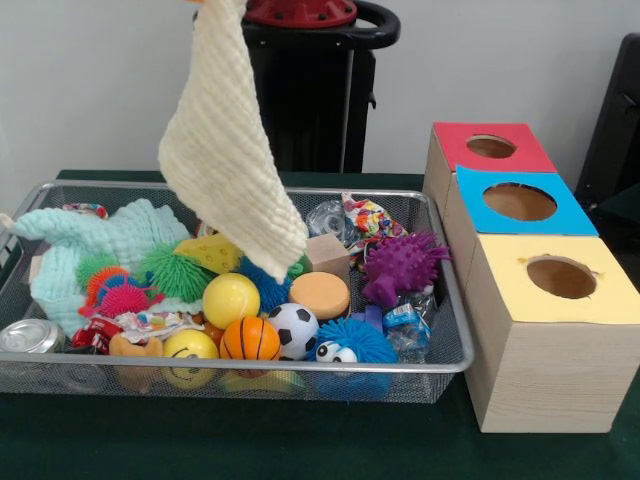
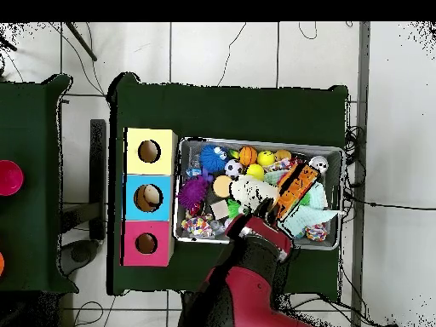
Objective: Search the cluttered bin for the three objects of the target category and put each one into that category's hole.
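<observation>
The bin (image 1: 452,330), a shallow silver mesh basket full of toys, stands on the green bench (image 1: 300,445) beside three boxes. A cream cloth (image 1: 230,140) hangs above it; the claw is closed on it.

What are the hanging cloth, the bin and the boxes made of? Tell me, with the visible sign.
Cloth: soft cream fabric, apparently cotton; ribbed weave, limp drape.
Bin: silver wire mesh; see-through grid, rounded metal rim.
Boxes: wood-look sides with grain; matte coloured tops, perhaps paper.
</observation>
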`<state>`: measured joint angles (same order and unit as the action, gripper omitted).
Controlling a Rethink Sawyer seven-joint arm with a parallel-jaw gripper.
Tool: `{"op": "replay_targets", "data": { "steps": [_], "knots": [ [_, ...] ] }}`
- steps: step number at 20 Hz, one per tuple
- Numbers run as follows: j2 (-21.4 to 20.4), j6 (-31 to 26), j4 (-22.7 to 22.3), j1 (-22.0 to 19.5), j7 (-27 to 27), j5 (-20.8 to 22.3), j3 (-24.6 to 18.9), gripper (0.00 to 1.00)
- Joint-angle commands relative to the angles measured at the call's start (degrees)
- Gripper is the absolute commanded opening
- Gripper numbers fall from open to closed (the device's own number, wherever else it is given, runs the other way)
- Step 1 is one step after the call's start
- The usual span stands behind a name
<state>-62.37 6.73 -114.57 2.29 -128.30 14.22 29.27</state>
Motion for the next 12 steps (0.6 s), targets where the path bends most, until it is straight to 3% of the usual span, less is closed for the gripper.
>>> {"op": "replay_targets", "data": {
  "steps": [1, 9, 12],
  "knots": [
    [2.16, -3.53, 1.91, -1.21, -2.33, 1.84, -5.06, 0.0],
    [3.95, -1.85, 1.54, -1.31, -3.29, 1.44, -5.55, 0.0],
    [4.27, -1.16, 1.24, -3.38, -3.42, 2.29, -7.67, 0.0]
  ]
}}
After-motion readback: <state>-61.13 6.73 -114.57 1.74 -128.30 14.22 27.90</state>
